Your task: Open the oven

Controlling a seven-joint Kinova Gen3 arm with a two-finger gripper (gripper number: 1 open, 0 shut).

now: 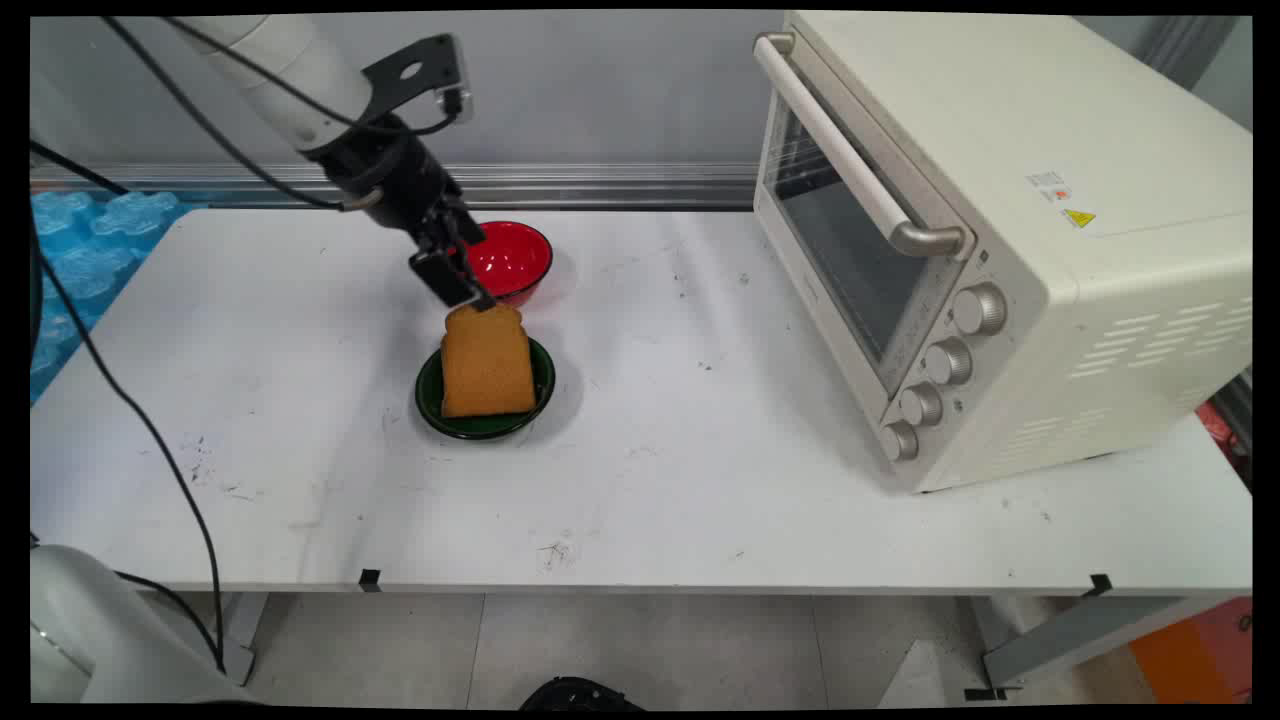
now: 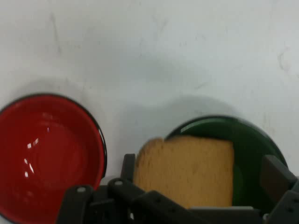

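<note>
A brown slice of bread [image 1: 487, 365] leans tilted in a dark green bowl [image 1: 430, 398] near the table's middle. My black gripper [image 1: 466, 287] is at the slice's top edge, coming down from the upper left. In the hand view the gripper [image 2: 203, 173] is open and straddles the bread [image 2: 187, 170]. One finger [image 2: 128, 165] sits against the slice's left edge. The other finger [image 2: 277, 176] stands apart from it, over the green bowl [image 2: 252, 140]. An empty red bowl [image 1: 518, 258] stands just behind the green one, seen as the red bowl [image 2: 46, 154] at the hand view's left.
A cream toaster oven [image 1: 1000, 230] with its glass door shut fills the table's right side, its handle [image 1: 850, 150] and knobs [image 1: 948, 360] facing left. Black cables [image 1: 150, 430] hang on the left. Blue foam pieces [image 1: 90, 250] lie beyond the table's left edge.
</note>
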